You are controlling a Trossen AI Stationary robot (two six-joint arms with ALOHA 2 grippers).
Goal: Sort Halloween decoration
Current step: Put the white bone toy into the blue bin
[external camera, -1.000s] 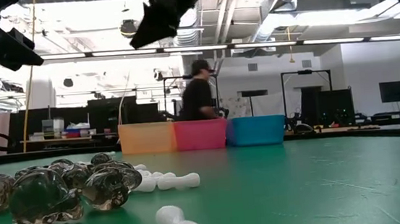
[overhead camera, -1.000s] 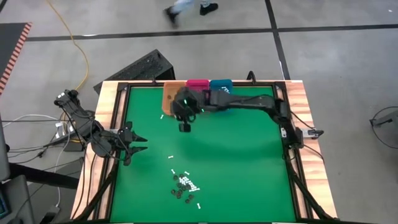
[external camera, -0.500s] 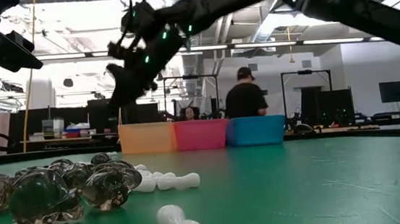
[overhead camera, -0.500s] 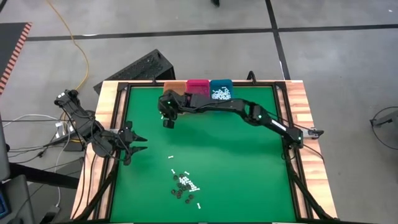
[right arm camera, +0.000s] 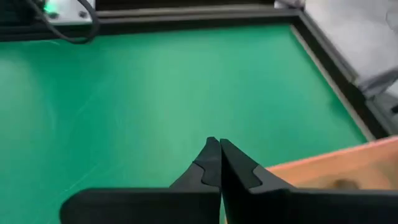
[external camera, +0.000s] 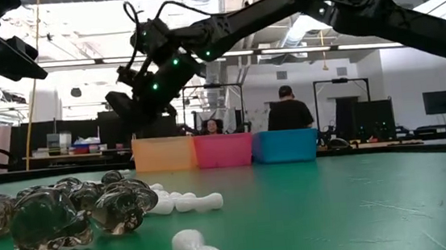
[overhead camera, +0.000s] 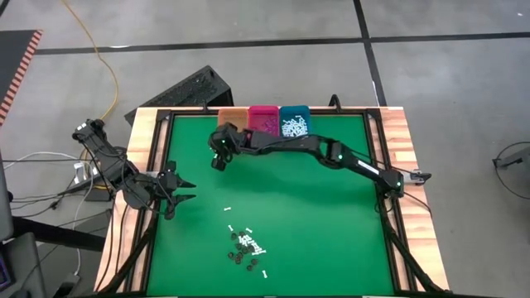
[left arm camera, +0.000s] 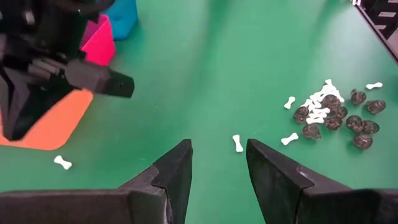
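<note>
Halloween decoration pieces (overhead camera: 246, 245) are lying mostly in one loose cluster on the green felt table (overhead camera: 323, 223), toward its near edge, well apart from the bins at the far edge. Going from the left, the left gripper (overhead camera: 184, 191) is hovering at the table's left rim with its fingers standing apart and nothing between them; the cluster is lying forward of it and to one side, and one white stick (left arm camera: 238, 144) is lying just ahead of the gap, its long axis pointing roughly away from the fingers. This arm is judged the nearer to the pile. Farther right, the right gripper (overhead camera: 218, 157) is reaching across to the orange bin (overhead camera: 228, 118), its tips pressed together on nothing visible; a stray white stick (left arm camera: 62, 162) is resting on the felt just beside that bin. Beside it, the pink bin (overhead camera: 263, 117) and teal bin (overhead camera: 292, 117) are standing in a row, the teal one already holding white pieces. The white sticks are looking like smooth, hard, bone-shaped plastic; the dark bits (external camera: 60, 210) are looking glossy, rounded and translucent.
</note>
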